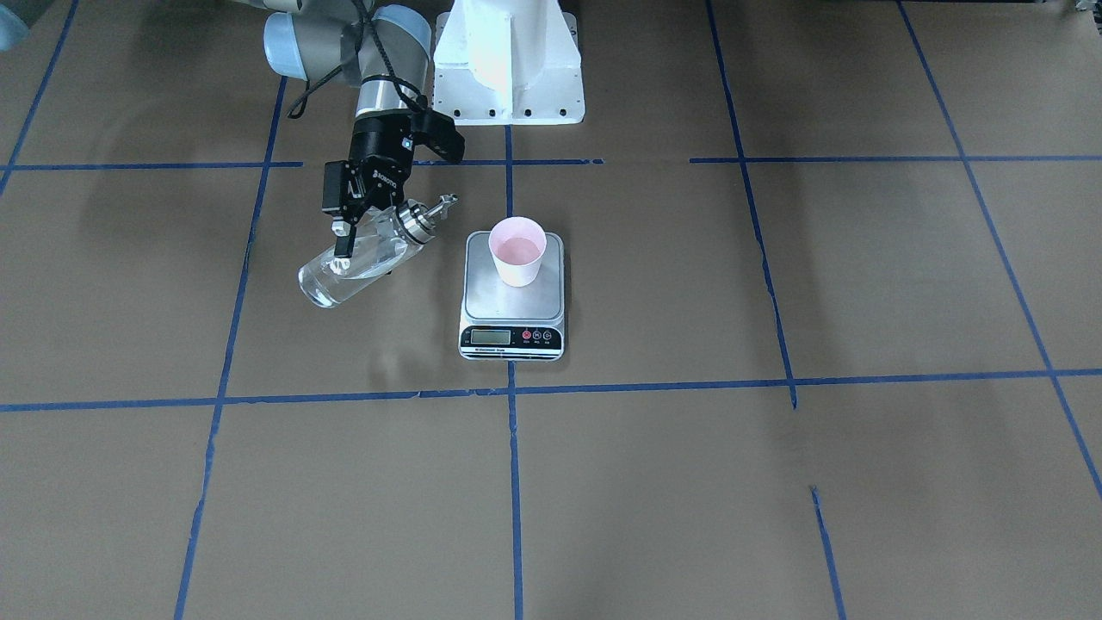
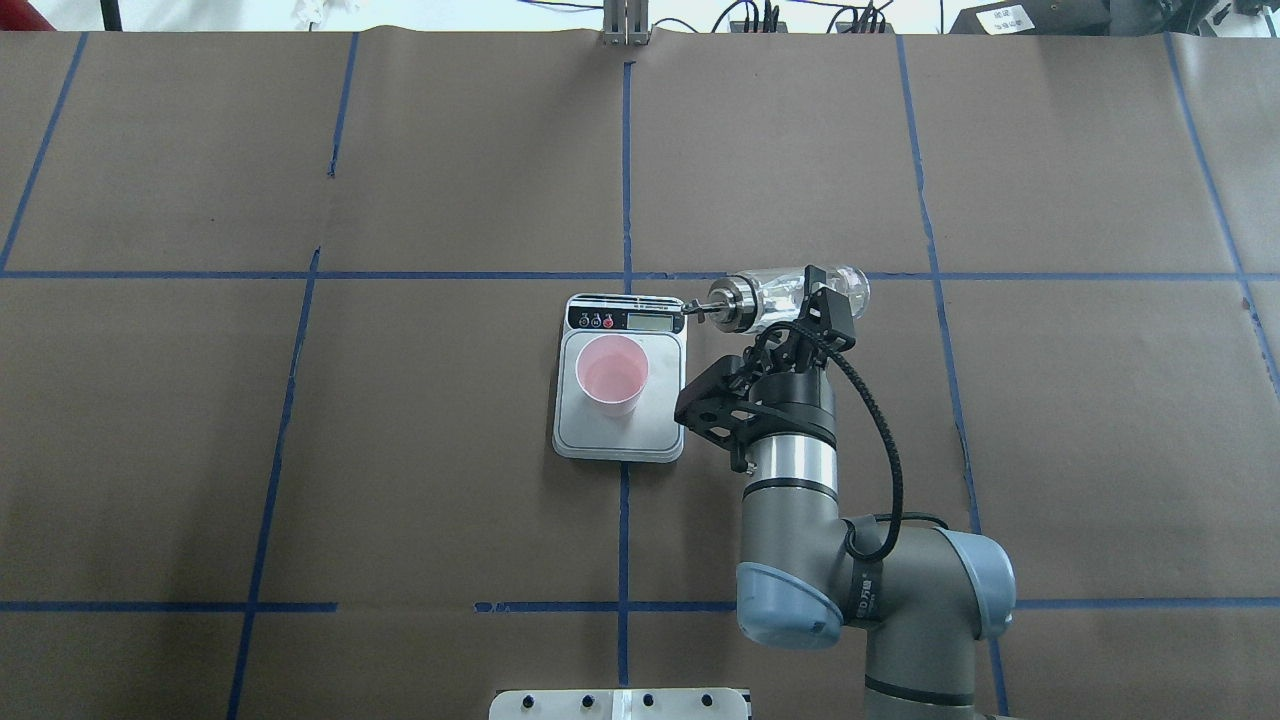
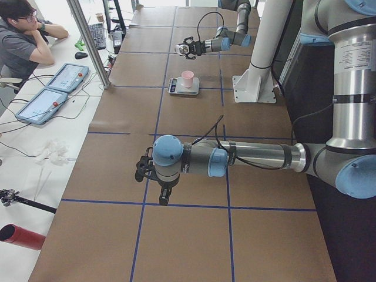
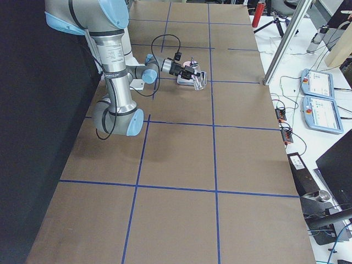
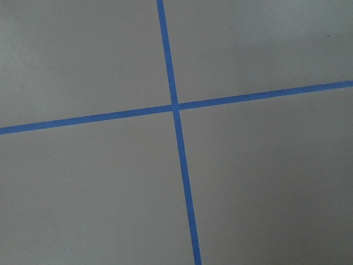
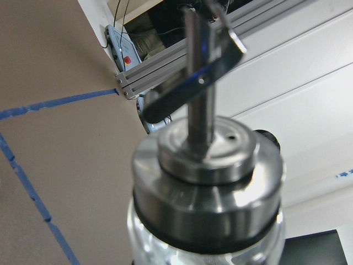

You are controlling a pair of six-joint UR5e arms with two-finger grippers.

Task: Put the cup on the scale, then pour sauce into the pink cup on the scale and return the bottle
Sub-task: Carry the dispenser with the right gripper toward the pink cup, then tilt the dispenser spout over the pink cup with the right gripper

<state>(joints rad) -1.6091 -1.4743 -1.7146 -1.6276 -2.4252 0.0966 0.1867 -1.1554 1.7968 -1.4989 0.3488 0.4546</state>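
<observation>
**Step in hand (judged):** pouring.

1. The right gripper is pinching the bottle. The bottle is held nearly level, with its spout aimed at 9 o'clock in the overhead view.
2. The cup stands upright on the scale, at 8 o'clock from the spout. The spout is not yet over the cup's rim.
3. Carry the spout above the cup's centre before tilting more steeply.
4. Tilt slowly and keep the spout clear of the cup, which looks light enough to tip.
5. The left gripper hangs well apart from the scale. Whether it is spread or pressed together cannot be told.

Brown table, blue tape grid. Upper left: seated person, two tablets. Lower left: red cylinder.
</observation>
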